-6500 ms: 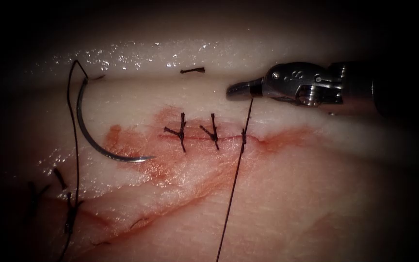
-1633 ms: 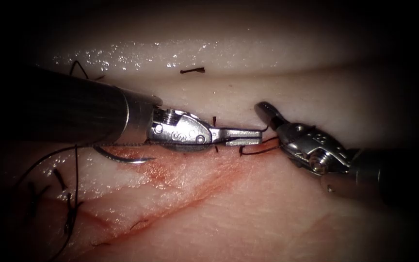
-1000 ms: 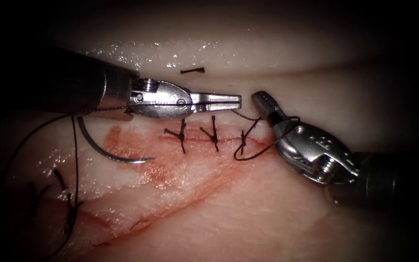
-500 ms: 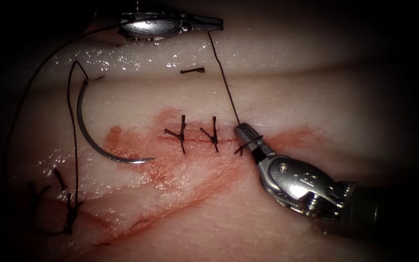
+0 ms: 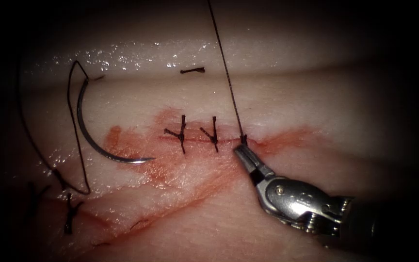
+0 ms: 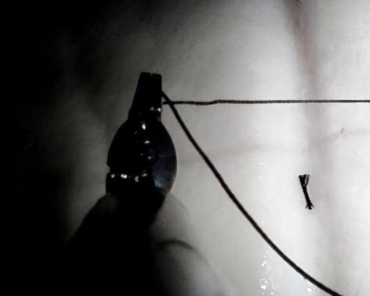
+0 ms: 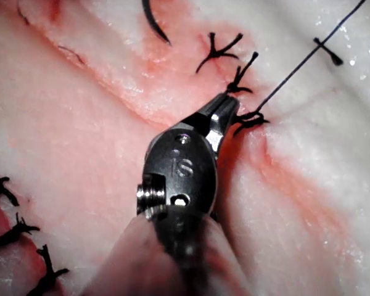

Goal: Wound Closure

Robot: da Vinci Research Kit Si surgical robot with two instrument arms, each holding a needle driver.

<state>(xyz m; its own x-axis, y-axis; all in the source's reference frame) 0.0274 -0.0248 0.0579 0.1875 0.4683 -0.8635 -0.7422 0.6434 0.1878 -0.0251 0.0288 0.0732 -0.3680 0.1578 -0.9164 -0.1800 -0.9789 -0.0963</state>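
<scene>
My left fingers (image 6: 149,80) clench the thread (image 5: 226,73), taut; my right fingers (image 5: 242,153) pinch its tail at the knot (image 5: 243,140). The needle (image 5: 98,140) lies free at left. Thin, limp thread; grip near the knot.

The needle (image 5: 95,131) lies on the tissue (image 5: 267,233), left of the cut (image 5: 204,138); the right tool (image 5: 242,153) sits at the cut's right end.

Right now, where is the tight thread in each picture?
Endoscope: thread rises from the newest knot.
Left wrist: thread held in the left gripper.
Right wrist: thread leaves the knot at the right gripper.
Shared landmark: the loose cut end of thread.
</scene>
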